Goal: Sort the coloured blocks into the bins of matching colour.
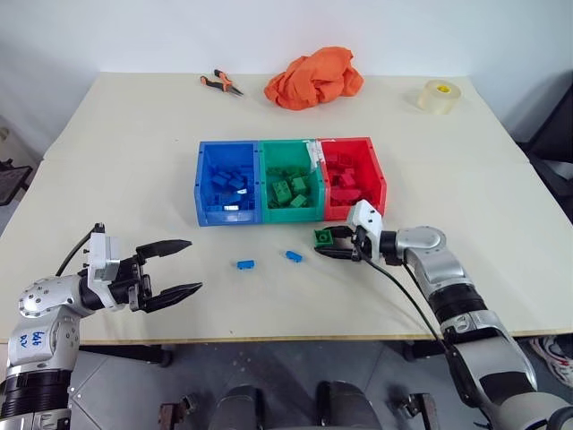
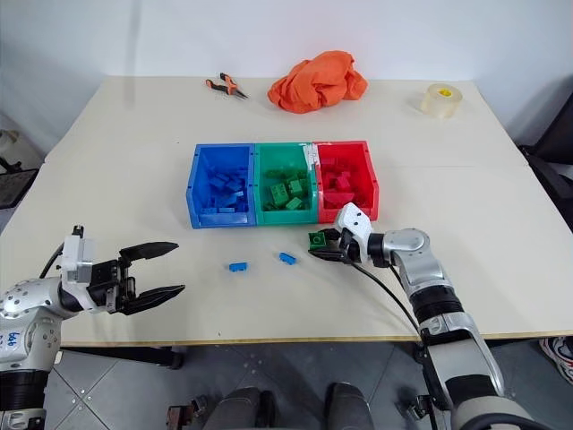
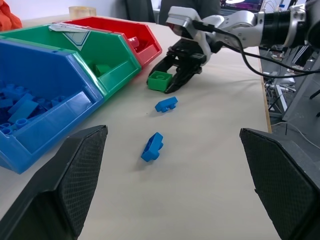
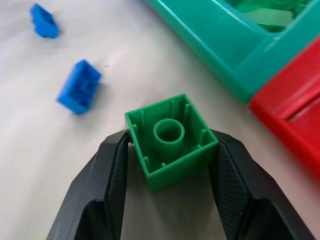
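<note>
Right gripper (image 4: 172, 150) fingers pinch the green block (image 1: 323, 236) on the bench, just short of the green bin (image 1: 288, 184) (straight ahead). Left gripper (image 1: 183, 267) wide open, empty, farther off.

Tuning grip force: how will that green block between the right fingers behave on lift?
The green block looks like rigid moulded plastic, so probably no squash. Its underside is hollow, so likely light. The right gripper pinches two smooth flat sides, and the block sits tilted, so it might slip or pivot on lift.
</note>
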Tool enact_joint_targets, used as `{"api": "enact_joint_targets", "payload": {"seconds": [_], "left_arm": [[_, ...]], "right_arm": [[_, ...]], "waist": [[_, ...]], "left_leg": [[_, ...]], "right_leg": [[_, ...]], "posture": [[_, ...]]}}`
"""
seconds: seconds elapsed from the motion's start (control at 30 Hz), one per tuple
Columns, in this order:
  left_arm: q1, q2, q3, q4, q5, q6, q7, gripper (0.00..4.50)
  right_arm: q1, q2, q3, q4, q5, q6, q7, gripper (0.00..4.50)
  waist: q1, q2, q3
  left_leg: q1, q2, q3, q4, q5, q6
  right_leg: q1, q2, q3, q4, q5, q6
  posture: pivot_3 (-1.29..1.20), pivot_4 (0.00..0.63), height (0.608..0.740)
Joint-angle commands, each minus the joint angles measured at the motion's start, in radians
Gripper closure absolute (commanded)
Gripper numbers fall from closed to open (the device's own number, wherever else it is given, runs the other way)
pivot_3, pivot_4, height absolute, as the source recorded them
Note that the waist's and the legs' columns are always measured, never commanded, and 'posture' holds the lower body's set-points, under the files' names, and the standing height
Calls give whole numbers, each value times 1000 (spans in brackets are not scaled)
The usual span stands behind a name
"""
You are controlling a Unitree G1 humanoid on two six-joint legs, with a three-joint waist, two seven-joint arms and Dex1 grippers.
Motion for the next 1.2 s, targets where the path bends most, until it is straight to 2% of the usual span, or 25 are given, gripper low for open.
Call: {"api": "enact_joint_targets", "payload": {"seconds": [0.03, 0.17, 0.33, 0.4, 0.57, 0.6, 0.73, 0.8, 0.97, 1.2], "left_arm": [[-11, 4, 17, -12, -20, -6, 1, 0], [-24, -3, 10, -1, -14, -11, 5, 0], [-47, -14, -3, 15, -9, -15, 4, 0], [-54, -15, -6, 21, -8, -17, 3, 0], [-65, -19, -13, 30, -5, -27, 5, 0], [-65, -19, -13, 29, -5, -28, 5, 0], [-54, -22, -11, 17, -7, -30, 11, 0], [-48, -25, -11, 9, -9, -30, 14, 0], [-41, -24, -10, 15, -12, -28, 2, 0], [-64, -7, -3, 66, -9, -34, -31, 0]], "right_arm": [[26, -45, -56, -202, 62, 84, -9, 2580], [-3, -48, -83, -321, 99, 193, -60, 2580], [-218, 35, -108, -120, 74, 129, -161, 2580], [-302, 66, -101, 4, 49, 71, -188, 1828], [-449, 138, -86, 255, 4, -56, -209, 225], [-460, 145, -86, 281, -3, -75, -209, 31], [-470, 154, -87, 312, -14, -133, -191, 31], [-454, 147, -91, 283, -5, -136, -170, 31], [-202, -12, -78, -74, 68, 5, 30, 31], [178, -307, -202, -486, 169, 189, 102, 31]], "waist": [[0, 0, 0], [0, 0, 0], [-8, 0, 0], [-9, 0, 0], [-6, 0, 0], [-5, 0, 0], [-5, 0, 0], [-8, 0, 0], [7, -1, -1], [6, 0, 0]], "left_leg": [[0, 0, 0, 0, 0, 0], [0, 0, 0, 0, 0, 0], [0, 1, 3, -1, 0, -1], [1, 1, 1, -1, 0, -1], [0, 0, 1, -1, 0, -1], [0, 0, 0, -1, 0, -1], [0, 0, -1, -1, 0, -1], [0, 0, 0, -1, 0, -1], [0, -1, -6, 0, 0, -1], [-1, -1, -2, 0, 0, 0]], "right_leg": [[0, 0, 0, 0, 0, 0], [0, 0, 0, 0, 0, 0], [-3, 0, 0, 1, 0, 0], [-5, 0, 0, 8, 0, 0], [-5, 0, 0, 9, 0, 0], [-5, 0, 0, 9, 0, 0], [-5, 0, 0, 10, 0, 0], [-5, 0, 0, 10, 0, 0], [-3, 0, 0, 11, 0, 0], [-1, 0, 0, 2, 0, 0]], "posture": [[0, 150, 740], [0, 150, 740], [0, 150, 740], [0, 150, 740], [0, 150, 740], [0, 150, 740], [0, 150, 740], [0, 150, 740], [0, 150, 740], [0, 150, 740]]}}
